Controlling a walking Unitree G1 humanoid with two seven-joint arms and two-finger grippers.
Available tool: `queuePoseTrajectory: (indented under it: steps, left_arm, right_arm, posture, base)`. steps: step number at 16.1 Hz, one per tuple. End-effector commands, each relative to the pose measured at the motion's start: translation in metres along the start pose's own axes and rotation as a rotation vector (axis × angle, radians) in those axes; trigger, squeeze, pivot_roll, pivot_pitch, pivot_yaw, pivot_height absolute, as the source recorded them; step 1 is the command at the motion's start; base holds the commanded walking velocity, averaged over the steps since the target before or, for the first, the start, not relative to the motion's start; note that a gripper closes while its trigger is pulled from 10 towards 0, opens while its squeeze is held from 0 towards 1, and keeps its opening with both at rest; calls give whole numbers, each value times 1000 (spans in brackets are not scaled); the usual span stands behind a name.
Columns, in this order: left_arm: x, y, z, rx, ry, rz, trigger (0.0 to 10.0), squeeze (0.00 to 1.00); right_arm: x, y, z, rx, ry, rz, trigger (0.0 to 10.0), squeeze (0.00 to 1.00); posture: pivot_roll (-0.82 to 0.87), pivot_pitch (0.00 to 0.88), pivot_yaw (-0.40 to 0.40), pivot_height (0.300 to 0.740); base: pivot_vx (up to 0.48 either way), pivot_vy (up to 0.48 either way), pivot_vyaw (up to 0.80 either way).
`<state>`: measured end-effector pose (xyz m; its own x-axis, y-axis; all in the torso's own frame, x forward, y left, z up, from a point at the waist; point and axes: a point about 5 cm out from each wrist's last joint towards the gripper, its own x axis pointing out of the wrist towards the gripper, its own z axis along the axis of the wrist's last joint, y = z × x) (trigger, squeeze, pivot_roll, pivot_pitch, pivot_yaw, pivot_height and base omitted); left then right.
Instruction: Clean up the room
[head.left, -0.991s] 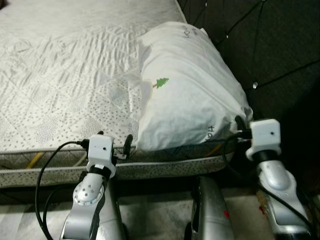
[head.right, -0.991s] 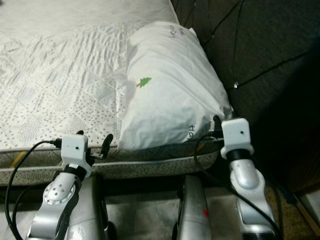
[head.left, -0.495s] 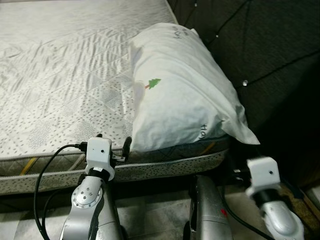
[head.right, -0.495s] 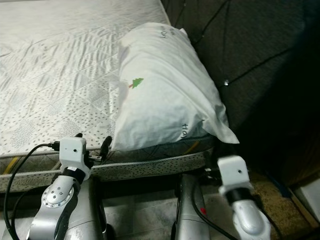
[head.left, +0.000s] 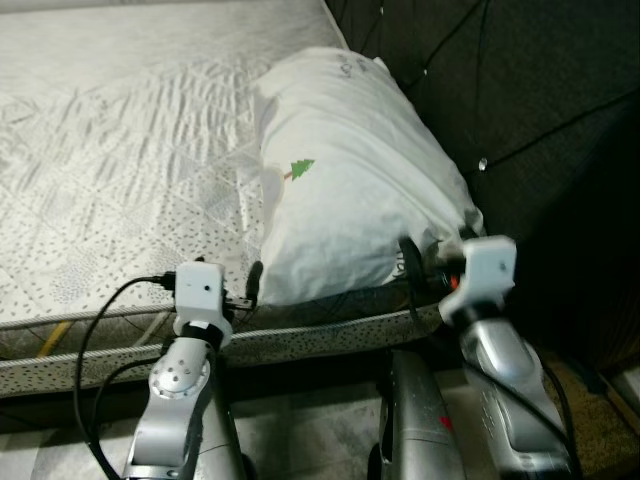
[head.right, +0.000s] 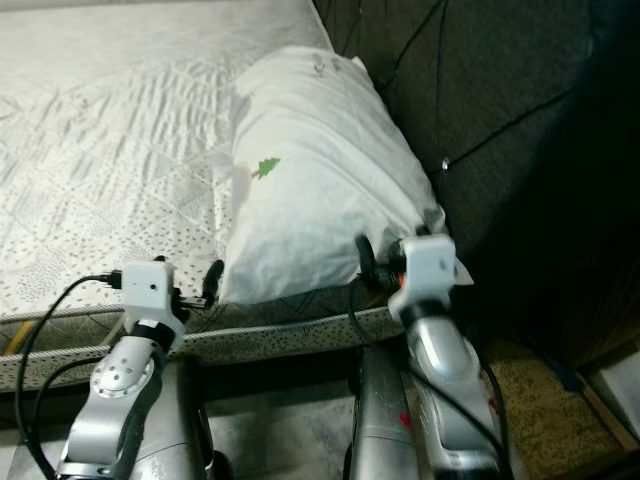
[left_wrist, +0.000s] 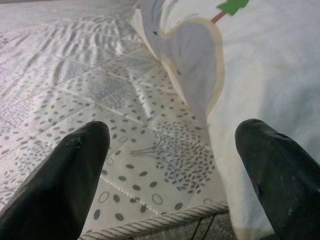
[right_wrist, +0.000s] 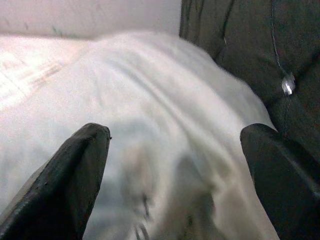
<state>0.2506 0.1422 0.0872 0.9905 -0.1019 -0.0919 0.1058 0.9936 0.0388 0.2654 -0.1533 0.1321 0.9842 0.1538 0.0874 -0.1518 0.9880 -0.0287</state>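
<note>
A white pillow (head.left: 350, 190) with a small green tree print lies along the right side of the bare mattress (head.left: 130, 170), against the dark headboard (head.left: 520, 90). My left gripper (head.left: 245, 292) is open at the mattress's front edge, just left of the pillow's near left corner; the left wrist view shows mostly mattress between the fingers, with the pillow (left_wrist: 260, 90) to the right. My right gripper (head.left: 420, 270) is open at the pillow's near right corner, and the right wrist view shows the pillow (right_wrist: 165, 150) close ahead between its fingertips (right_wrist: 60, 185).
The mattress's piped front edge (head.left: 300, 335) runs across in front of my arms. The tufted headboard rises on the right. Below are a pale floor (head.left: 300, 440) and a brown mat (head.left: 600, 410) at the right.
My right arm has come back to the pillow's near right corner. The left gripper has held its place. The camera has shifted slightly.
</note>
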Motion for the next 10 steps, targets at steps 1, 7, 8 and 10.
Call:
queuePoseTrajectory:
  steps: [1,7,8,10]
  left_arm:
    - [0,-1,0,9,0,2,10000,0]
    - [-2,-6,-8,-3,18,2,10000,0]
    - [0,-7,-6,-5,9,4,10000,0]
    - [5,-4,-2,1,-8,15,10000,0]
  right_arm:
    - [0,-4,-5,21,33,-15,10000,0]
    - [11,-7,-8,41,51,-20,10000,0]
    - [14,-6,-6,31,44,-13,10000,0]
    - [17,-8,-5,24,40,-18,10000,0]
  posture:
    - [-21,3,1,547]
    - [-18,0,-14,615]
    - [-15,0,-16,628]
    - [-9,0,-21,642]
  base:
    - [0,0,0]
    - [0,0,0]
    - [0,0,0]
    - [0,0,0]
